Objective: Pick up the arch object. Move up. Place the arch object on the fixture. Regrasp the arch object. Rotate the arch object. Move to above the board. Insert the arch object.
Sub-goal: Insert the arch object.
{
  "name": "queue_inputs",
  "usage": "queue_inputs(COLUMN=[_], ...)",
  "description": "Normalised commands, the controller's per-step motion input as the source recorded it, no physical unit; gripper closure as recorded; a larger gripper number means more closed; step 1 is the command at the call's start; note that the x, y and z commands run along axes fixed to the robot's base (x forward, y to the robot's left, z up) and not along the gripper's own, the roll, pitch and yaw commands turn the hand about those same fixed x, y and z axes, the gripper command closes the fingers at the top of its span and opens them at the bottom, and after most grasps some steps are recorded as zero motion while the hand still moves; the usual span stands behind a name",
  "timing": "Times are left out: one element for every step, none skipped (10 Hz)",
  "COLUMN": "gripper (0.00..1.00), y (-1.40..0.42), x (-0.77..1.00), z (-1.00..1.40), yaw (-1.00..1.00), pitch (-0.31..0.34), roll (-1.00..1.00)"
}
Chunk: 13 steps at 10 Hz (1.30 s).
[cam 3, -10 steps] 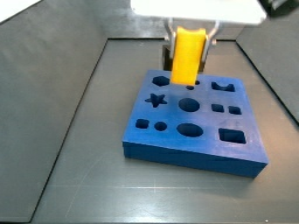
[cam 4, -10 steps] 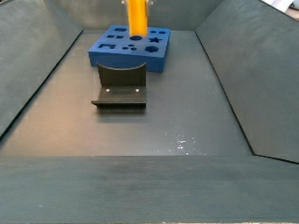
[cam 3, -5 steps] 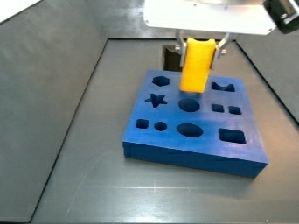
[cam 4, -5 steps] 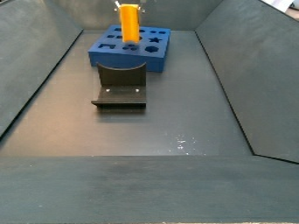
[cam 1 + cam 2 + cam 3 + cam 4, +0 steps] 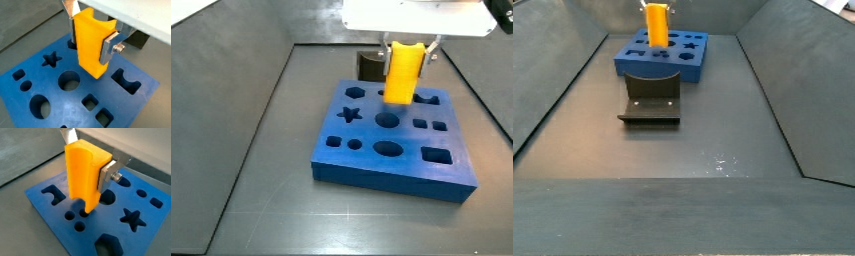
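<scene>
floor (image 5: 714,125): dark grey, flat, spreading below the gripper (image 5: 406,55) and well out in front of it
side walls (image 5: 543,85): grey sloped panels rising on both sides of the gripper
floor marks (image 5: 720,161): small pale specks, well apart from the gripper, towards the near end
floor seam (image 5: 345,212): faint line across the floor

You won't find any readable text, labels or numbers here: not on the board (image 5: 392,150), arch object (image 5: 92,44), gripper (image 5: 90,25) or fixture (image 5: 651,106).

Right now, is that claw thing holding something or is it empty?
End effector: closed on the arch object, held upright above the board.
</scene>
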Motion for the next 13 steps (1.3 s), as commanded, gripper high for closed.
queue_inputs(gripper=[1.0, 1.0, 1.0, 1.0, 1.0, 1.0, 1.0, 1.0, 1.0, 1.0, 1.0, 1.0, 1.0], y=[-0.04, 0.0, 0.0, 0.0, 0.0, 0.0, 0.01, 0.0, 0.0, 0.0, 0.0, 0.0, 0.0], x=[0.61, -0.07, 0.35, 1.0, 1.0, 1.0, 1.0, 1.0, 1.0, 1.0, 1.0, 1.0, 1.0], z=[0.01, -0.02, -0.03, -0.04, -0.05, -0.08, -0.12, -0.08, 0.0, 0.0, 0.09, 0.23, 0.47], yaw=[-0.05, 0.0, 0.0, 0.0, 0.0, 0.0, 0.0, 0.0, 0.0, 0.0, 0.0, 0.0, 0.0], pitch=[0.156, -0.009, 0.027, 0.119, 0.129, 0.144, 0.214, 0.194, 0.14, 0.076, 0.027, 0.033, 0.123], roll=[0.15, 0.01, 0.1, 0.2, 0.21, 0.22, 0.25, 0.23, 0.18, 0.11, 0.05, 0.0, -0.01])
